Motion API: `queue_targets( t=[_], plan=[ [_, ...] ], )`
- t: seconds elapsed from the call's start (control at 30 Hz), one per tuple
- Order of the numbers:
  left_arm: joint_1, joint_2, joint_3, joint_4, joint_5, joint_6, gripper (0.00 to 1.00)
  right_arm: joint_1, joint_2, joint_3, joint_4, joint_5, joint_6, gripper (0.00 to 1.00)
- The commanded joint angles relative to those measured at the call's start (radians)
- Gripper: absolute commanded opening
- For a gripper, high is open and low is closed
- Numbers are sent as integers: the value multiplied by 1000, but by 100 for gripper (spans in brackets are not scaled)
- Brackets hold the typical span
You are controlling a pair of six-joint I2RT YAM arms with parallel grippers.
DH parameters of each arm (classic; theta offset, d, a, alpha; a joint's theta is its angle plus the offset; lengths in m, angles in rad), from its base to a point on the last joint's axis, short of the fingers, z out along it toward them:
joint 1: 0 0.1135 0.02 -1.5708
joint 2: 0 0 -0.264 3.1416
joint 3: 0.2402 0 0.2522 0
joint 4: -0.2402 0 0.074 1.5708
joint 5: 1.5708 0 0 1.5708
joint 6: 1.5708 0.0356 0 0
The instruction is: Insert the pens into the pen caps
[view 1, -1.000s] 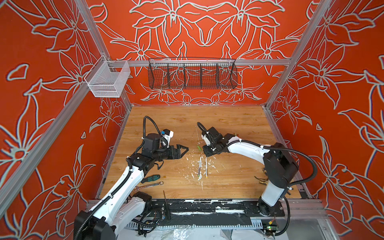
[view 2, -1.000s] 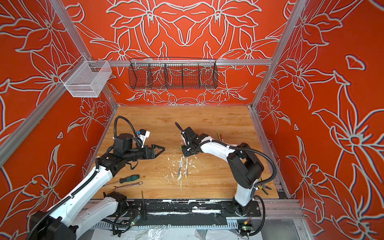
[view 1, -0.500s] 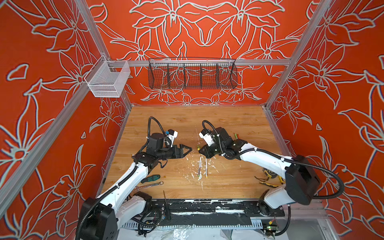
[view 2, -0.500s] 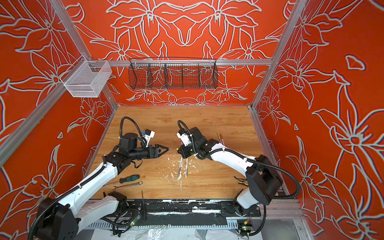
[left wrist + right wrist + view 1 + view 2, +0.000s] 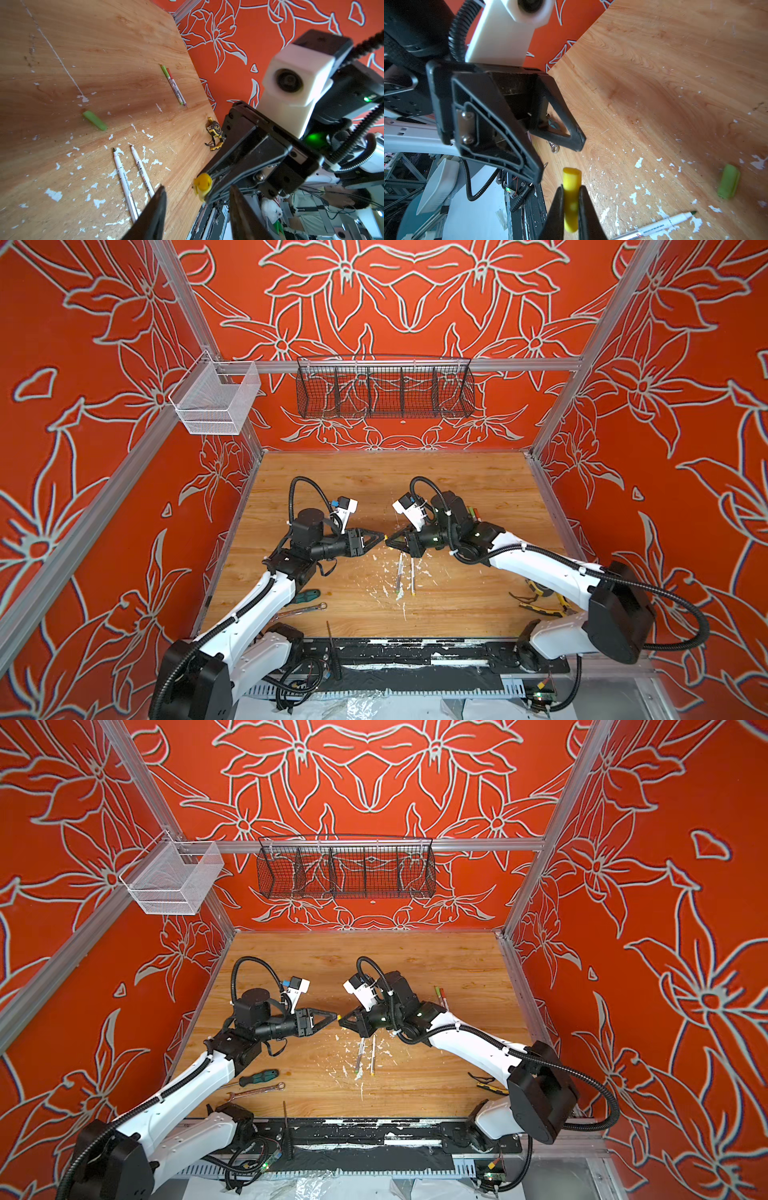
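Since a second ago, both arms have come in toward the middle of the table (image 5: 374, 481). The left gripper (image 5: 378, 536), spread wide then, has narrowed, and the right gripper (image 5: 390, 542) now meets it tip to tip.

Top views: the grippers face each other above the board, with a yellow speck between their tips, the yellow cap (image 5: 338, 1016). Two uncapped pens (image 5: 400, 576) lie side by side on the board just in front of the right gripper, among white flecks. Two capped pens (image 5: 473, 514) lie near the right wall.

Left wrist: the left gripper's jaws stand apart with nothing between them. The yellow cap (image 5: 202, 184) sits just ahead of the gap, pinched by the right gripper (image 5: 209, 188). A green cap (image 5: 95, 120) lies loose on the board, apart from the pens.

Right wrist: the right gripper (image 5: 571, 188) is clamped on the yellow cap about mid-length. The cap's free end points at the left gripper, close beside one finger (image 5: 519, 158); I cannot tell whether they touch. The cap is a short, smooth, opaque cylinder, and which end is open is unclear.

Judgement: the step in hand reads as a handover of the cap, not yet made. The next move calls for the left jaws to centre on the exposed stub and close before the right lets go. Little length is free, so the margin is small. After that a pen must be lifted.
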Motion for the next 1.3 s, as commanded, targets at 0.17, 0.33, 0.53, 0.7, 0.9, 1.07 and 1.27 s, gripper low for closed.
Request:
queue_targets(
  t=[0.17, 0.33, 0.53, 0.7, 0.9, 1.07, 1.27],
  plan=[
    [-3, -12, -9, 124, 84, -38, 38, 12, -25, -22, 123, -68, 66, 11],
    [-3, -12, -8, 133, 104, -40, 32, 12, -29, -21, 141, -47, 85, 10],
    [-3, -53, -8, 135, 107, -40, 17, 12, -18, -27, 192, -69, 122, 10],
    [-3, -59, -7, 135, 107, -37, 9, 13, -18, -31, 208, -81, 130, 10],
    [-3, -64, -8, 141, 109, -38, 1, 15, -17, -34, 208, -92, 135, 11],
    [-2, -77, -9, 125, 94, -26, 0, 15, -8, -33, 198, -88, 140, 29],
    [-2, -90, -4, 92, 75, -5, 0, 15, 2, -36, 186, -76, 135, 39]
  ],
)
